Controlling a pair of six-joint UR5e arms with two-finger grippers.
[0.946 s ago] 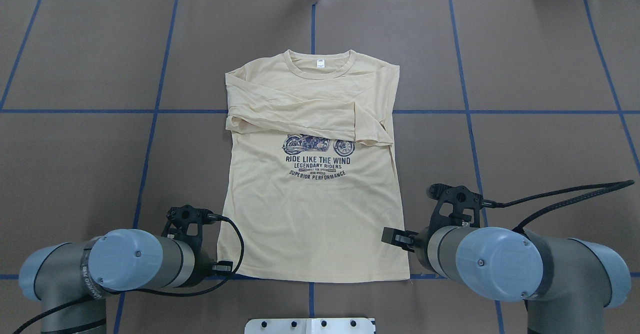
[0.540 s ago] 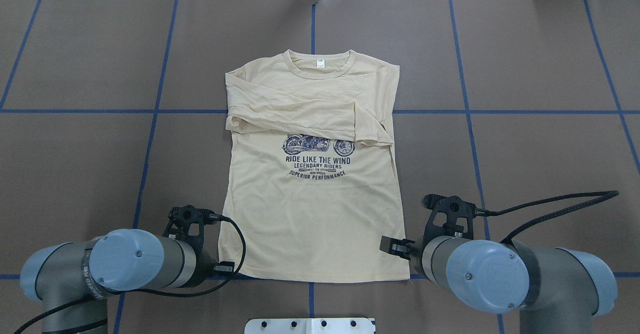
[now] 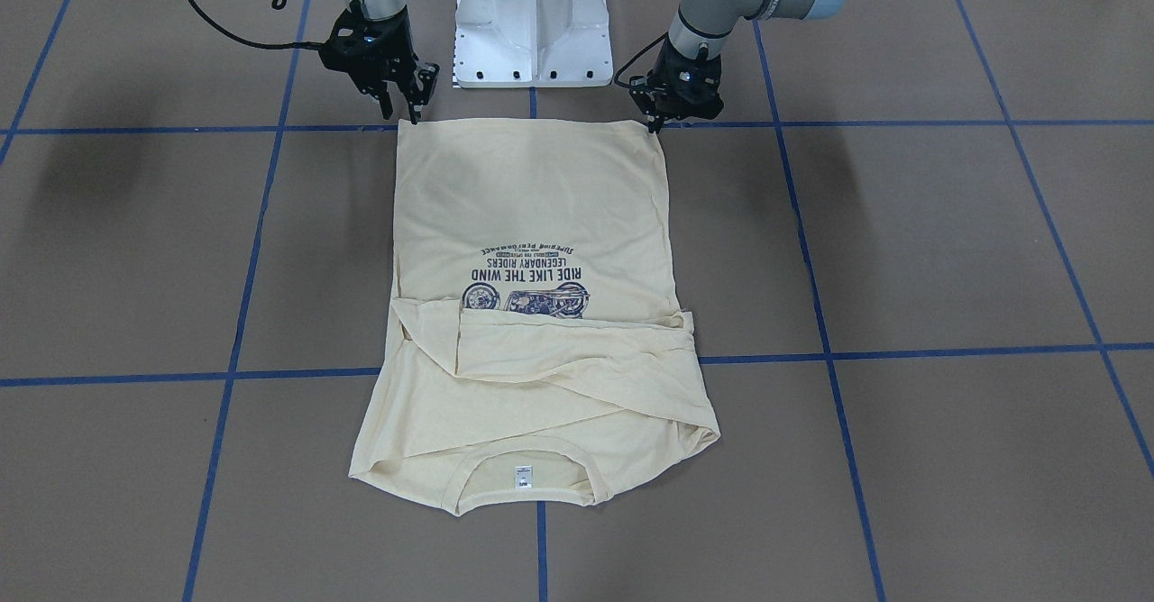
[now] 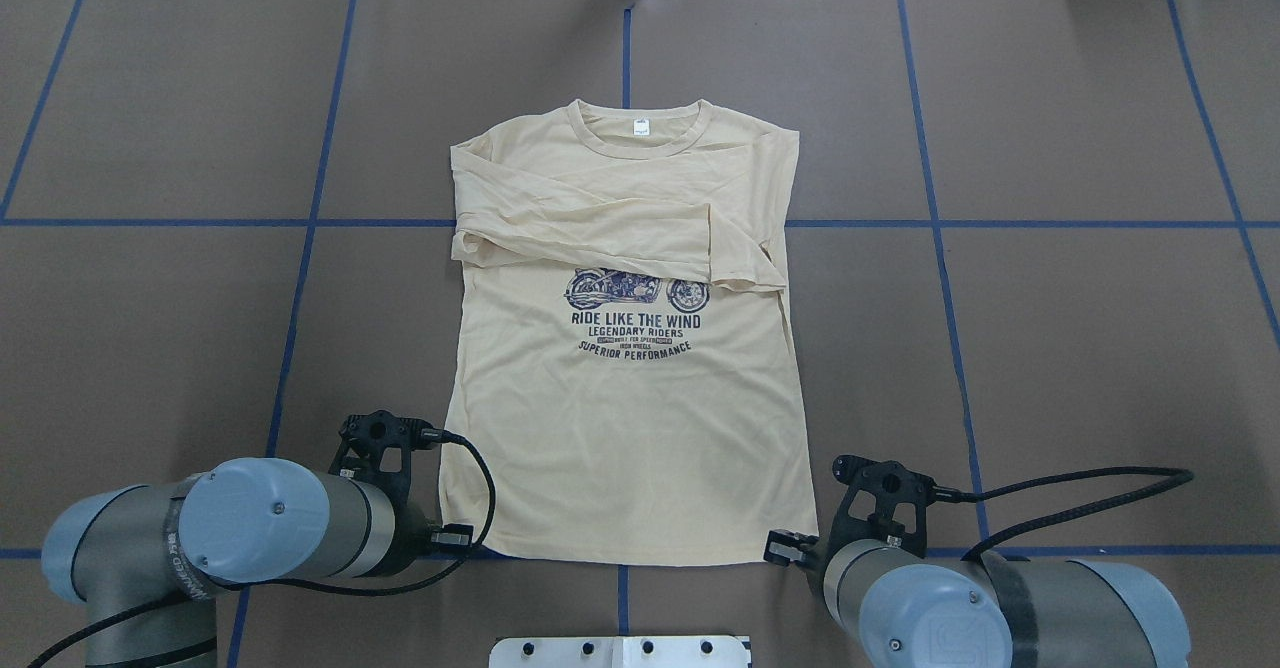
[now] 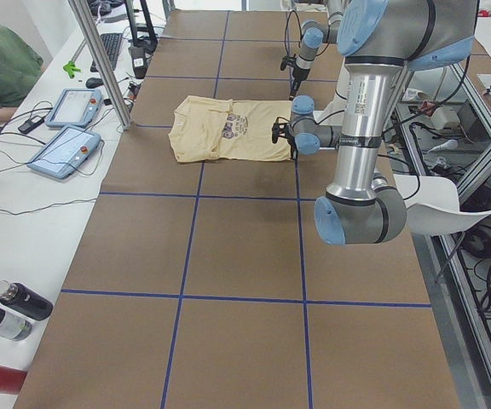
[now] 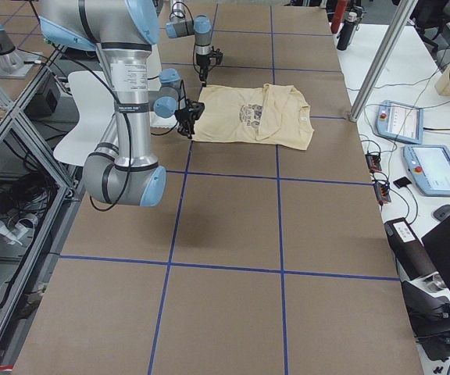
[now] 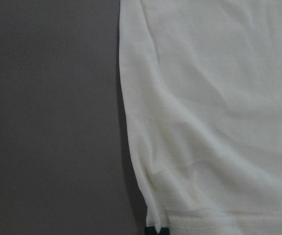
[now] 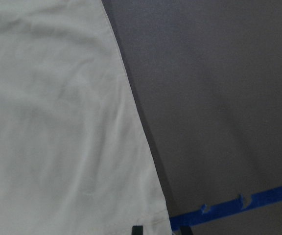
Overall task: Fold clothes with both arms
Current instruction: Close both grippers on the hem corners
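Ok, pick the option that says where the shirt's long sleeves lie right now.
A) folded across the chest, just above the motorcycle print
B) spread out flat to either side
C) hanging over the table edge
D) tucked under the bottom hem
A: in the overhead view both sleeves of the T-shirt lie crossed over the chest, between the collar and the motorcycle print.

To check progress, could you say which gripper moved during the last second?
The right gripper: it drew back to a hem corner of the shirt; the left gripper stayed put.
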